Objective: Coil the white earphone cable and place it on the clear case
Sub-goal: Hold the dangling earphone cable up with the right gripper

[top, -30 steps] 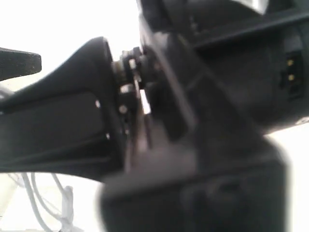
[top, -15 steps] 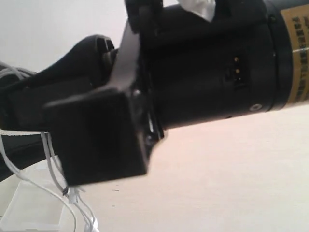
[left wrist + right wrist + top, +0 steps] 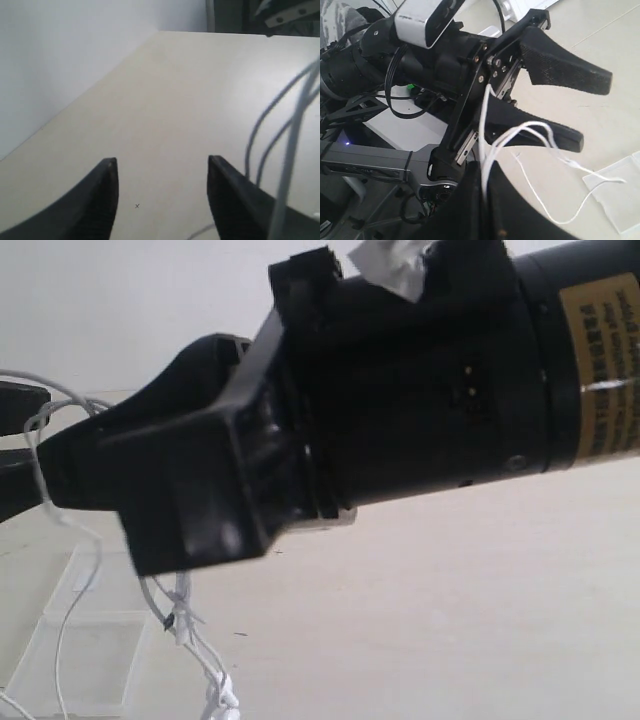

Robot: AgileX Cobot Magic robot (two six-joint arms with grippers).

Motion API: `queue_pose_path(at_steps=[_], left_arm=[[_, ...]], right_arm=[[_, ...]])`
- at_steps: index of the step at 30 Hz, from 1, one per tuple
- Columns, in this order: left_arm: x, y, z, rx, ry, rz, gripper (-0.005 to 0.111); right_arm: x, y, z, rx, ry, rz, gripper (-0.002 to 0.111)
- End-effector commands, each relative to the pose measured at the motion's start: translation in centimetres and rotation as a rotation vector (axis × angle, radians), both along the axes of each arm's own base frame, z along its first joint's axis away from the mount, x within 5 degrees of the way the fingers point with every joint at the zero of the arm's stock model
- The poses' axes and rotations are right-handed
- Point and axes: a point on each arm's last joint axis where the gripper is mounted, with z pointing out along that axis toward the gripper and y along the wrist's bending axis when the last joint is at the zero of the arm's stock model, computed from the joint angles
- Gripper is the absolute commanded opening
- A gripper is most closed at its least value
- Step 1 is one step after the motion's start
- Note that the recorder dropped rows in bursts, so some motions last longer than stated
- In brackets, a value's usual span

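Observation:
My right gripper [image 3: 484,176] is shut on the white earphone cable [image 3: 536,128], with several strands rising from between its closed jaws. In the exterior view this gripper [image 3: 45,465] points left, and the cable [image 3: 185,625] hangs from its tip down toward the table. The clear case [image 3: 85,665] lies flat at the lower left, under the hanging strands; it also shows as the clear case [image 3: 620,197] in the right wrist view. My left gripper [image 3: 162,165] is open with nothing between its fingers, and cable strands [image 3: 292,135] pass just beside one finger. The earbuds and plug are not clearly seen.
The right arm's black body [image 3: 430,390] fills the upper middle and right of the exterior view, and the table's middle shows below it. The left arm's open fingers [image 3: 565,70] stand close to the held cable. A pale tabletop [image 3: 165,90] meets a white wall [image 3: 60,50].
The right arm has drawn back from the exterior camera and shifted up and right. The cable and clear case now show at lower left, with strands pulled higher.

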Motion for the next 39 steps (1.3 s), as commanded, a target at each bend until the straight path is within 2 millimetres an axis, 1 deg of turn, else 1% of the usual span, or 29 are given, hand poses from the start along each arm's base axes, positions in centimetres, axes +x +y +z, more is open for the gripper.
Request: queue_pose_path(at_steps=[1,5,10,12,17,20,23,27,33,39], left_arm=[[0.0,0.1,0.2,-0.069,0.047,0.047,0.053],[0.0,0.1,0.3,-0.115,0.072,0.060,0.053],[0.0,0.1,0.3,-0.150,0.103,0.073,0.053],[0.0,0.1,0.3,-0.162,0.115,0.078,0.056],[-0.3,-0.2,0.2,-0.152,0.137,0.035,0.069],[-0.1,0.0,0.1,-0.128,0.126,0.060,0.072],[0.0,0.3,0.2,-0.138,0.115,0.096,0.073],[-0.3,0.5,0.5,-0.132,0.088,0.120,0.073],[-1.5,0.6,0.8,-0.103,0.063,0.113,0.073],[-2.6,0.0,1.5,-0.098,0.088,0.013,0.073]], right_arm=[[0.3,0.1,0.1,0.001,-0.005,-0.031,0.000],[0.6,0.1,0.0,0.001,-0.012,-0.062,0.000],[1.1,0.4,-0.6,-0.016,-0.002,-0.085,0.000],[1.3,0.6,-0.8,-0.023,0.002,-0.092,0.000],[1.7,0.8,-1.3,-0.036,0.005,-0.109,0.000],[1.7,0.7,-1.1,-0.032,0.001,-0.111,0.000],[1.5,0.6,-0.8,-0.024,-0.003,-0.108,0.000],[1.4,0.5,-0.7,-0.019,-0.007,-0.106,0.000],[1.5,0.4,-0.7,-0.019,-0.009,-0.116,0.000],[1.6,0.4,-0.7,-0.019,-0.011,-0.132,0.000]])
